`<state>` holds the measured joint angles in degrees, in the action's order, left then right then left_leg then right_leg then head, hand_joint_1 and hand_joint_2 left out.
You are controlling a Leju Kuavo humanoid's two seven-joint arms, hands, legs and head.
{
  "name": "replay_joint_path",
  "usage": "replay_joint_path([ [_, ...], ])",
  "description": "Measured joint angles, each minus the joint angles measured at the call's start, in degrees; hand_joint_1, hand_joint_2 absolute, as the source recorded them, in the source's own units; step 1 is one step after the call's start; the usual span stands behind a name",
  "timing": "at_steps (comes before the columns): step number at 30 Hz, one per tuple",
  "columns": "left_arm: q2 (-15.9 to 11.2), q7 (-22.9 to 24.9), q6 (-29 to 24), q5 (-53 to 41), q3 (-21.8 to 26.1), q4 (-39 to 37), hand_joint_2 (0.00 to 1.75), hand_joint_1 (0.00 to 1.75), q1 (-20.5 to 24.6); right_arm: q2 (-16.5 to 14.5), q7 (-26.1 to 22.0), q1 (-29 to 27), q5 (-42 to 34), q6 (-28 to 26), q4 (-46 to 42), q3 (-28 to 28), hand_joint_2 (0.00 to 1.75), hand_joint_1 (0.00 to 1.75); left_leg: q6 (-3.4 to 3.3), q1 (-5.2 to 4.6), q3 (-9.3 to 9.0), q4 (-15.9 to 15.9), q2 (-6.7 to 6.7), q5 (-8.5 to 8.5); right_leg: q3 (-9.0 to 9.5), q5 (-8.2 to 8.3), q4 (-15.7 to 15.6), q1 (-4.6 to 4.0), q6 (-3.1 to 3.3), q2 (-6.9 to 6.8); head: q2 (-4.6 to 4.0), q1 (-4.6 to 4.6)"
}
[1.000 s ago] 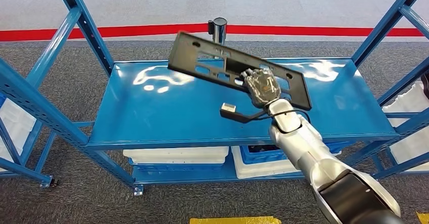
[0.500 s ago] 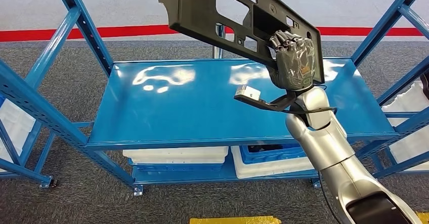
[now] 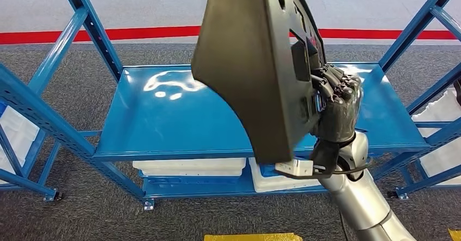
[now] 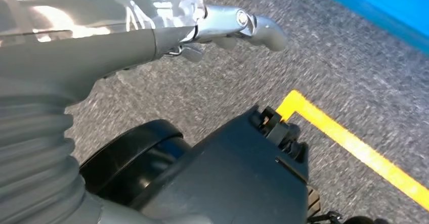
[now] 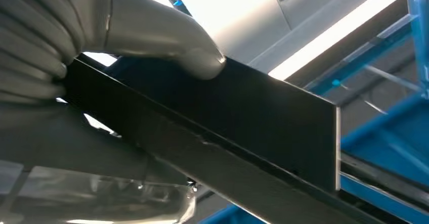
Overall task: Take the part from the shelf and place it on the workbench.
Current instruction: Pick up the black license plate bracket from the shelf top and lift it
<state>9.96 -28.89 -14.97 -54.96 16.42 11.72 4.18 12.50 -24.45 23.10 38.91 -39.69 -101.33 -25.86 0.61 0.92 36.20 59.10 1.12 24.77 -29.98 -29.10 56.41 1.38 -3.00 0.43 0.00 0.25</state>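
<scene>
The part is a large flat black panel with cut-out openings. My right hand grips its right edge and holds it nearly upright, high above the blue shelf and close to the head camera. In the right wrist view the thumb of my right hand presses on the panel's dark face, with the fingers wrapped around the other side. My left hand hangs over the grey carpet with nothing in it and its fingers loosely extended.
Blue shelf uprights stand at both sides. White bins sit on the lower level, and more white bins are at the far right. A red floor line runs behind, and yellow tape lies in front.
My right hand has lifted the panel higher above the shelf, swung it from a slanted tilt to nearly upright, and drawn it toward the camera. The arm has pulled back.
</scene>
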Motion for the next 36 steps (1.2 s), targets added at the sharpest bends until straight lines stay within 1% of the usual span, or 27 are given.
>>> replay_joint_path([
  [5, -0.5, 0.4, -1.2, -0.2, -0.5, 0.0, 1.75, 0.00, 0.0, -0.2, -3.8, -3.3, -4.5, 0.0, -5.1, -0.1, 1.75, 1.75, 0.00, 0.00, 0.00, 0.0, 0.00, 0.01, 0.01, -0.01, 0.0, 0.00, 0.00, 0.00, 0.00, 0.01],
  [11, -1.5, 1.0, -1.8, -0.5, -0.6, 0.0, 1.75, 0.00, 0.0, -0.3, -5.6, -7.0, -3.0, 0.0, -8.7, 0.2, 1.75, 1.72, 0.01, 0.00, -0.01, 0.0, 0.00, 0.01, 0.01, -0.01, 0.0, 0.00, 0.00, 0.00, 0.00, -0.06],
  [14, -1.8, 0.9, -2.0, -0.7, -0.6, 0.0, 1.75, 0.00, 0.0, -0.4, -6.5, -8.4, -3.5, 0.0, -9.2, 0.5, 1.75, 1.68, 0.01, 0.00, -0.01, 0.0, 0.00, 0.01, 0.02, -0.01, 0.0, 0.00, 0.00, 0.00, 0.00, -0.05],
  [19, -2.3, 0.0, -2.8, -0.8, -0.6, 0.0, 1.75, 0.00, 0.0, -1.3, -8.3, -10.7, -3.7, 0.0, -9.3, 1.6, 1.75, 1.69, 0.01, 0.00, -0.01, 0.0, 0.00, 0.01, 0.00, -0.01, 0.0, 0.00, 0.00, 0.00, 0.00, -0.02],
  [25, -3.0, -1.2, -3.6, -0.2, -0.6, 0.0, 1.75, 0.00, 0.0, -2.0, -9.4, -12.4, -4.6, 0.0, -9.3, 2.9, 1.75, 1.68, 0.01, 0.00, -0.01, 0.0, 0.00, 0.01, -0.04, -0.02, 0.0, 0.00, 0.01, 0.00, 0.00, -0.07],
  [31, -3.2, -2.5, -3.6, 0.0, -0.6, 0.0, 1.75, 0.00, 0.0, -2.3, -10.0, -12.9, -5.0, 0.0, -9.3, 3.4, 1.75, 1.68, 0.01, -0.01, -0.02, 0.0, 0.00, 0.01, -0.03, -0.02, 0.0, 0.01, 0.01, 0.00, 0.00, -0.05],
  [36, -3.2, -1.4, -1.8, -0.3, -0.6, 0.0, 1.75, 0.00, 0.1, -2.3, -8.2, -12.5, -3.3, 0.0, -9.3, 3.1, 1.75, 1.68, 0.01, 0.00, -0.02, 0.0, 0.00, 0.01, 0.01, -0.02, 0.0, 0.00, 0.01, 0.00, 0.00, -0.08],
])
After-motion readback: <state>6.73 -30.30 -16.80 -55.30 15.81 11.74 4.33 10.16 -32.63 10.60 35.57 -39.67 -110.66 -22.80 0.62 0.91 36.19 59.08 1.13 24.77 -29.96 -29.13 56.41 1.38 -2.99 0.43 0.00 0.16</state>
